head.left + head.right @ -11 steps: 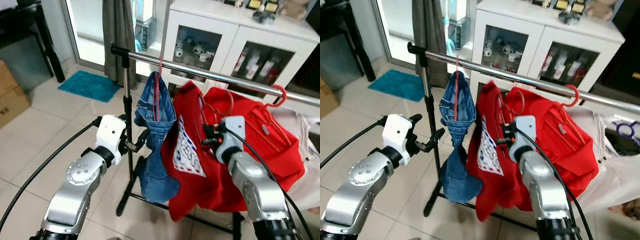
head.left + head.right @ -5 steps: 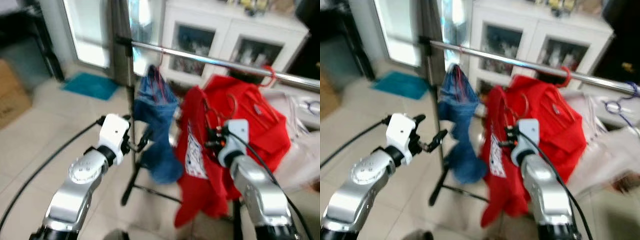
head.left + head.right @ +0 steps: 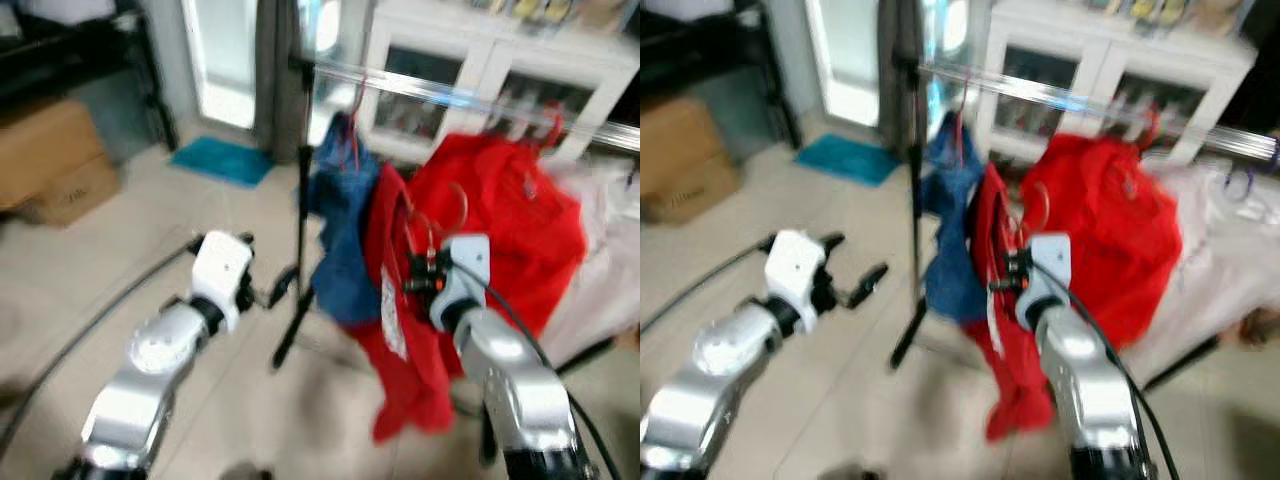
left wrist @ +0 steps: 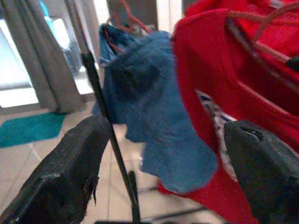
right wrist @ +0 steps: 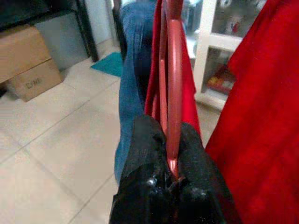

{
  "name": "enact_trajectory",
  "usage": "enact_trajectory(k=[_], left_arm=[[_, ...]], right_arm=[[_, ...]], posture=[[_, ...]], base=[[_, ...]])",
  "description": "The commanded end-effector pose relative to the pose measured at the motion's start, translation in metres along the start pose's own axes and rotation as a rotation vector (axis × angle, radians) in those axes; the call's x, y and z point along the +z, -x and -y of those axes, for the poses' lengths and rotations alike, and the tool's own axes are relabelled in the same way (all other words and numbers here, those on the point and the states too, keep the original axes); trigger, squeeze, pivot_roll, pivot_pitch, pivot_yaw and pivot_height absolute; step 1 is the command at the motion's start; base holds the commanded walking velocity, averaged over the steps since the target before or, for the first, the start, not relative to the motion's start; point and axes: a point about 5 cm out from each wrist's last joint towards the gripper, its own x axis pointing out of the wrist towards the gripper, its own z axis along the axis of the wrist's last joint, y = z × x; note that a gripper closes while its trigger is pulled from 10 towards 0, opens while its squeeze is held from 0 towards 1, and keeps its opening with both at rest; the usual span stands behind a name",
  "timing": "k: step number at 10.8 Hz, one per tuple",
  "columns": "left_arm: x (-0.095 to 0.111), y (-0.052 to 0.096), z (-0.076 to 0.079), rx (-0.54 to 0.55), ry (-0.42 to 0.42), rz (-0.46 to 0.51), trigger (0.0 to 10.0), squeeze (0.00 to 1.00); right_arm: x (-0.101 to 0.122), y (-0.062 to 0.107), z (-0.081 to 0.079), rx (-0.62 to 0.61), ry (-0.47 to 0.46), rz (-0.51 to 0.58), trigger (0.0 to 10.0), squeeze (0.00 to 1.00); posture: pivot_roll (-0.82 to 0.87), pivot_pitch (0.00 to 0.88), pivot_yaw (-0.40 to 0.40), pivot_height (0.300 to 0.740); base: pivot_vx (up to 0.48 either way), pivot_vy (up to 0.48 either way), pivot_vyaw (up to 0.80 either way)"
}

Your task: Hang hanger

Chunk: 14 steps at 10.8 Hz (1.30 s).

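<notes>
Count: two claws, one rail point(image 3: 470, 97), one jeans point(image 3: 340, 235), two red garments, two boxes point(image 3: 55, 160).
Hanger point(image 5: 172, 79): red, thin, carries the red shirt point(image 3: 405, 330) — hook upright in front of the right claw, below the rail.
Right claw point(image 5: 170, 154): fingers clamped on the hanger's base.
Left claw point(image 4: 159, 158): fingers spread wide, holding nothing — near the stand pole point(image 4: 105, 121), jeans beyond.
Other red garment point(image 3: 510, 220): hangs on the rail.
Views: blurred.

- The jeans point(image 3: 338, 235) hang on the rail point(image 3: 470, 100), beside its upright pole.
- To their right, my right hand point(image 3: 412, 279) pinches the hanger point(image 5: 173, 84).
- My left hand point(image 3: 855, 285), left of the pole, is spread and empty.
</notes>
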Motion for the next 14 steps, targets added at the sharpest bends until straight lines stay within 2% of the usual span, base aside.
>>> enact_trajectory(k=[1,2,3,4,7,9,10,11,12,13,14], left_arm=[[0.005,-0.001,0.002,-0.022,-0.003,0.014,10.0,0.0],[0.004,-0.001,0.001,-0.01,-0.009,0.007,10.0,0.01],[0.002,-0.003,-0.003,0.009,0.007,-0.017,10.0,0.31],[0.004,-0.006,-0.003,-0.006,-0.005,-0.004,10.0,1.0],[0.008,-0.016,-0.005,-0.005,-0.006,0.001,10.0,1.0],[0.011,-0.023,-0.007,-0.002,0.011,0.006,10.0,1.0],[0.012,-0.032,-0.007,-0.012,0.002,0.0,10.0,1.0],[0.014,-0.039,-0.007,-0.019,0.0,0.001,10.0,0.69],[0.015,-0.044,-0.007,-0.034,0.011,0.002,10.0,0.0],[0.016,-0.051,-0.012,-0.032,0.005,0.002,10.0,0.0],[0.019,-0.055,-0.014,-0.035,-0.003,0.007,8.7,0.0]], right_arm=[[0.009,0.002,0.001,0.006,0.004,0.037,0.0,0.0],[0.009,0.002,0.001,0.022,0.008,0.034,0.0,0.0],[0.012,0.003,0.0,0.066,0.023,0.033,0.0,0.0],[0.012,0.004,-0.004,0.131,0.041,0.032,0.0,0.0],[0.016,0.011,-0.017,0.265,0.063,0.043,0.0,0.0],[0.016,0.019,-0.027,0.388,0.103,0.036,0.0,0.0],[0.018,0.023,-0.035,0.493,0.151,0.043,0.0,0.0],[0.022,0.025,-0.04,0.549,0.164,0.063,0.0,0.0],[0.029,0.027,-0.043,0.596,0.173,0.094,0.0,0.0],[0.036,0.031,-0.047,0.65,0.175,0.121,0.0,0.0],[0.038,0.031,-0.047,0.666,0.177,0.13,0.0,0.0]], posture=[[-0.05,0.0,-0.054,0.74],[-0.05,0.0,-0.056,0.74],[-0.05,0.0,-0.058,0.74],[-0.05,0.0,-0.062,0.74],[-0.07,0.0,-0.055,0.74],[-0.08,0.0,-0.049,0.74],[-0.08,0.0,-0.048,0.74],[-0.09,0.0,-0.044,0.74],[-0.1,0.0,-0.042,0.74],[-0.1,0.0,-0.043,0.74],[-0.09,0.0,-0.047,0.74]], base=[[0.0,0.0,0.0],[0.0,0.0,0.0],[0.0,0.0,0.0],[0.0,0.0,0.0],[0.0,0.0,0.0],[0.0,0.0,0.0],[0.0,0.0,0.0],[0.0,0.0,0.0],[0.0,0.0,0.0],[0.0,0.0,0.0],[0.0,0.0,0.0]])
